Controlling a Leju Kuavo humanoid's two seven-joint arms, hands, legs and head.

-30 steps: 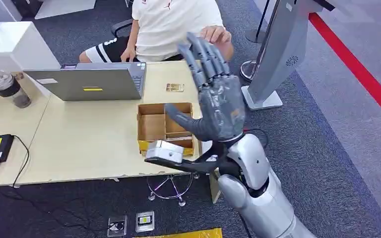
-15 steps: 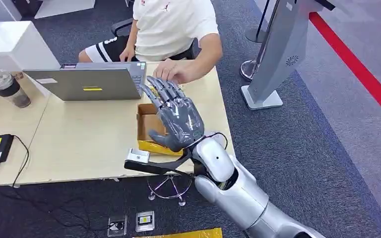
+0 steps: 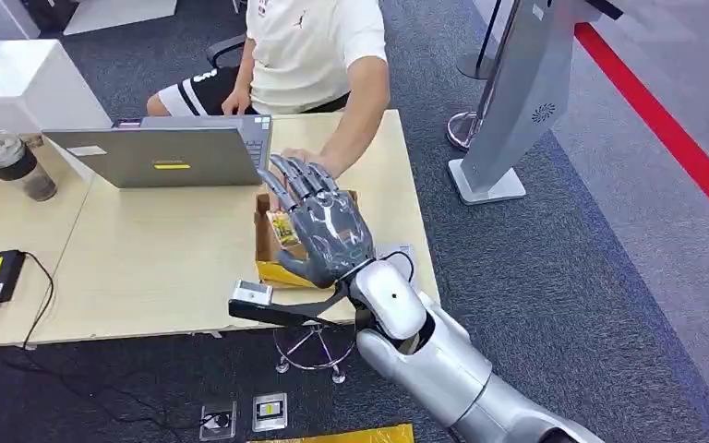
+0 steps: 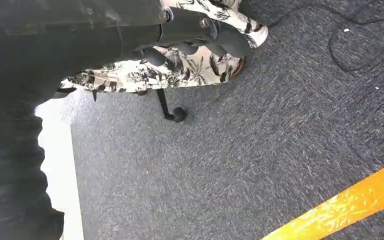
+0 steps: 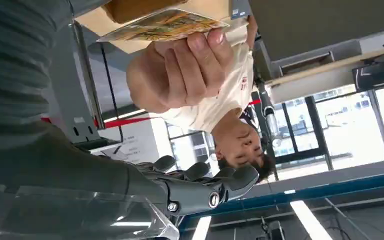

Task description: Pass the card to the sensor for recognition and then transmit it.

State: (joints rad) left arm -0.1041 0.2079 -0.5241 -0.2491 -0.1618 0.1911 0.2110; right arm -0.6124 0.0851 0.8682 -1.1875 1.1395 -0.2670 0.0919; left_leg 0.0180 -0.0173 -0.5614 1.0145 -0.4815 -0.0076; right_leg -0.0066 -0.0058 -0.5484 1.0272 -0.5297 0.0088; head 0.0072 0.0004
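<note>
On the pale cream wooden table (image 3: pixel 148 268) is a brown cardboard box with a yellow front edge (image 3: pixel 277 249); a person's hand holds a yellow-and-green patterned card (image 3: pixel 282 228). Behind the box sits a silver-grey laptop with a yellow sticker (image 3: pixel 162 155). Over the box is the dark grey right hand (image 3: pixel 325 226) on a silver arm. Right of the table, blue-grey carpet (image 3: pixel 554 268) carries a red stripe (image 3: pixel 665 129).

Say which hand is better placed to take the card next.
The right hand: it is raised, fingers spread, over the cardboard box, right by the card that the person's hand holds. The left hand hangs toward the floor.
</note>
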